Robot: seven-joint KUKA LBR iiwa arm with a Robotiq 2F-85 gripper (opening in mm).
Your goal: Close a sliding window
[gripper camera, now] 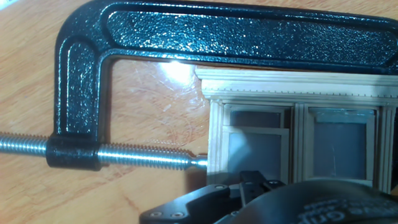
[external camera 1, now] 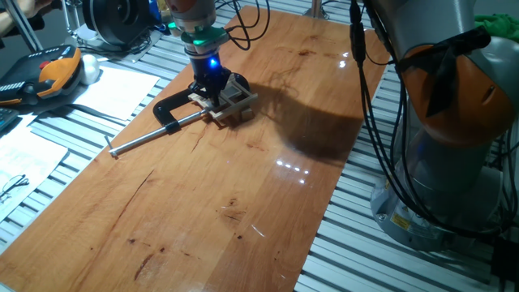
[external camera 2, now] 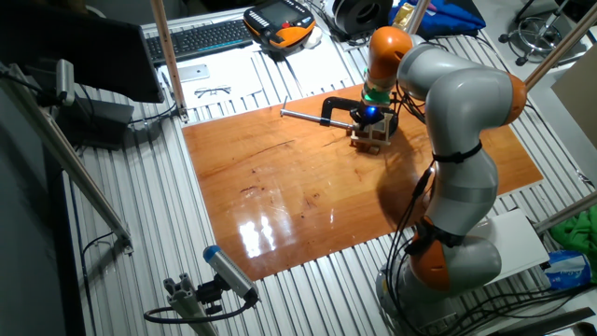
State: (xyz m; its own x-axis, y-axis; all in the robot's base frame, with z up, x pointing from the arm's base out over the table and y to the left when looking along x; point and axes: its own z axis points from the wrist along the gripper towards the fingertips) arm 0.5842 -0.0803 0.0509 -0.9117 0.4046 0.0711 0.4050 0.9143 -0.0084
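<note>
The sliding window (gripper camera: 298, 93) is a small pale wood frame with two panes, held in a black C-clamp (gripper camera: 186, 37) on the wooden table. In the hand view the left pane's inner sash (gripper camera: 256, 132) sits offset from the frame's top bar. My gripper (external camera 1: 212, 88) is low over the window (external camera 1: 233, 101), at its clamp side. It also shows in the other fixed view (external camera 2: 369, 118), right above the window (external camera 2: 373, 136). In the hand view only a black part of the gripper (gripper camera: 255, 185) shows at the bottom edge, over the left pane. The fingertips are hidden.
The clamp's steel screw rod (external camera 1: 150, 136) sticks out toward the table's left edge and presses on the window's side (gripper camera: 149, 155). Papers (external camera 1: 122, 89) and an orange-black pendant (external camera 1: 49, 73) lie beyond the table's left edge. The arm's base (external camera 1: 454, 162) stands at the right.
</note>
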